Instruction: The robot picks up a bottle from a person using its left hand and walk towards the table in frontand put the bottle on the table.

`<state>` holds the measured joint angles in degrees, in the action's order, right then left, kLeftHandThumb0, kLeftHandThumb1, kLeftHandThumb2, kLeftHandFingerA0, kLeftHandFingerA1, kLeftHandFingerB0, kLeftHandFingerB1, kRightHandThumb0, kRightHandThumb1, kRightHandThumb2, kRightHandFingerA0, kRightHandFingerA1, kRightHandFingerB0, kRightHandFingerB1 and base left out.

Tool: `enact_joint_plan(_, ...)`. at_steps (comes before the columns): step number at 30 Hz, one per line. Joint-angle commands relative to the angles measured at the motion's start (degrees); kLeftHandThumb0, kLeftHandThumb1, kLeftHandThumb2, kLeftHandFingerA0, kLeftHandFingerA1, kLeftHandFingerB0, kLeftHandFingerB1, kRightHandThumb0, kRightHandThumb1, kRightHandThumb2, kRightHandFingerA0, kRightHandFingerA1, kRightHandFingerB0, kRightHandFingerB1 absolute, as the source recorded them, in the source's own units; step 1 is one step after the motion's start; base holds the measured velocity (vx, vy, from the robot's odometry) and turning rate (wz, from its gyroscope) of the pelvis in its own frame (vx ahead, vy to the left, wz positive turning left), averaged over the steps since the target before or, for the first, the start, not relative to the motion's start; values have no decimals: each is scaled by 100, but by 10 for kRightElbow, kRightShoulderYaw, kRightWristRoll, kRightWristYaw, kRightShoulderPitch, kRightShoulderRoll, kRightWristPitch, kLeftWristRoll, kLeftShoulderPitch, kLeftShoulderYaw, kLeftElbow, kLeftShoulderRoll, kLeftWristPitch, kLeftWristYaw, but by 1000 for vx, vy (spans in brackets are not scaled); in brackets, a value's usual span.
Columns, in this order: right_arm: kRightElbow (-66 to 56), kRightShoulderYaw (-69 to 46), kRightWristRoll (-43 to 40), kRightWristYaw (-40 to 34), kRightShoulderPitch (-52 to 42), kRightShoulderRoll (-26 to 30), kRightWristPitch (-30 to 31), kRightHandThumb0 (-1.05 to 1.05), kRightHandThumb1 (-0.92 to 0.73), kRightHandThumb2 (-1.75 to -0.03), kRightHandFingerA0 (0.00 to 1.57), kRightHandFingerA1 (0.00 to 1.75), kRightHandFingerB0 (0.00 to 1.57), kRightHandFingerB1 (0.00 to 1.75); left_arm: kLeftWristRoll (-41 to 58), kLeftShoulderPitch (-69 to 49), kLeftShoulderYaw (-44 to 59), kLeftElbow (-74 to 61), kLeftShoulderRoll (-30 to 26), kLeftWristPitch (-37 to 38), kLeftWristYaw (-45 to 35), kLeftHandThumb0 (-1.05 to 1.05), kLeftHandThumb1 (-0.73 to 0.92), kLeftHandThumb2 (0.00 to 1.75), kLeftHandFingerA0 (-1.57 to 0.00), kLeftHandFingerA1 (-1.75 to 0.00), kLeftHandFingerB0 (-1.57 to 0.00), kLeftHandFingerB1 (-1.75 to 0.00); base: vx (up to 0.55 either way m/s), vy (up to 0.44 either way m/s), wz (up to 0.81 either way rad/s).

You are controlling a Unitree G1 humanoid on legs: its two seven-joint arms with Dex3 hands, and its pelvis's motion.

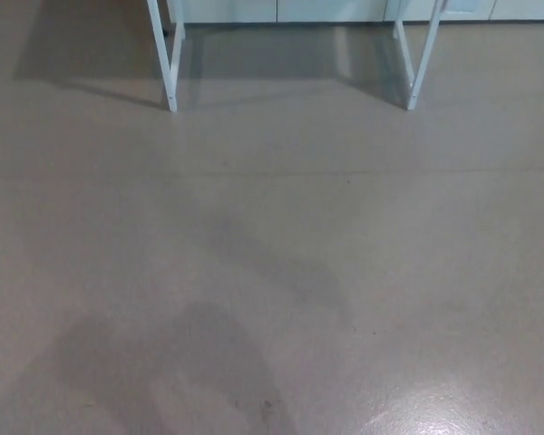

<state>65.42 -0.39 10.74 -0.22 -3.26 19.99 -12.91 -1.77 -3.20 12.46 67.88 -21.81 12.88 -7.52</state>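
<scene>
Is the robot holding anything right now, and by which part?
It cannot be told: neither hand shows, and no bottle, only the floor and white table legs.

Floor fills the shot, a flat greyish beige, plain, no pattern, only a faint thin line running across it. Up top, the left table leg is white, the right table leg white too, with a slight bluish cast. Behind them a pale white panel strip, split by thin dark seams. Darker grey shadow between the legs, softer smoky grey blotches low down, and a whitish glare patch bottom right
</scene>
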Motion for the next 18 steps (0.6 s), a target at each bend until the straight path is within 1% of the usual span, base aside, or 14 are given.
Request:
enact_joint_plan(1, 12, 0, 0, -11, 4, 8, -24, -25, -68, -60, 53, 44, 34, 35, 11, 0, 3, 9, -8, 29, -15, -24, 59, 57, -39, -39, -31, -32, 0, 0, 0)
enact_joint_plan(2, 13, 0, -1, -10, 5, 9, -24, -25, -67, -60, 54, 44, 34, 35, 11, 1, 3, 10, -7, 30, -14, -26, 58, 57, -43, -40, -31, -32, 0, 0, 0)
enact_joint_plan(6, 17, -1, -2, -9, 6, 9, -25, -25, -67, -60, 54, 44, 34, 35, 12, 2, 3, 12, -6, 31, -12, -26, 58, 57, -43, -40, -31, -32, 0, 0, 0)
enact_joint_plan(7, 17, 0, -1, -10, 8, 8, -26, -25, -67, -60, 57, 46, 35, 35, 9, 4, 0, 12, -8, 30, -8, -25, 59, 58, -46, -41, -32, -33, 0, 0, 0)
enact_joint_plan(8, 16, 1, 0, -11, 10, 7, -27, -25, -67, -60, 57, 46, 35, 35, 5, 6, -3, 12, -9, 28, -3, -25, 59, 58, -46, -41, -32, -33, 0, 0, 0)
enact_joint_plan(9, 18, 0, -1, -10, 12, 8, -28, -24, -68, -60, 53, 44, 35, 35, 8, 8, -1, 13, -9, 27, -4, -25, 59, 57, -44, -42, -32, -33, 0, 0, 0)
enact_joint_plan(13, 23, -1, -3, -8, 18, 7, -23, -24, -68, -60, 54, 44, 35, 35, 22, 11, 10, 11, -6, 23, -10, -24, 58, 57, -42, -41, -33, -32, 0, 0, 0)
enact_joint_plan(14, 23, -1, -3, -8, 18, 7, -23, -24, -68, -60, 57, 45, 35, 35, 19, 11, 8, 11, -6, 24, -10, -24, 58, 58, -41, -40, -31, -32, 0, 0, 0)
enact_joint_plan(18, 25, 1, -1, -8, 19, 7, -26, -24, -68, -60, 56, 45, 36, 35, 11, 10, 1, 14, -10, 29, -10, -25, 59, 57, -40, -39, -31, -32, 0, 0, 0)
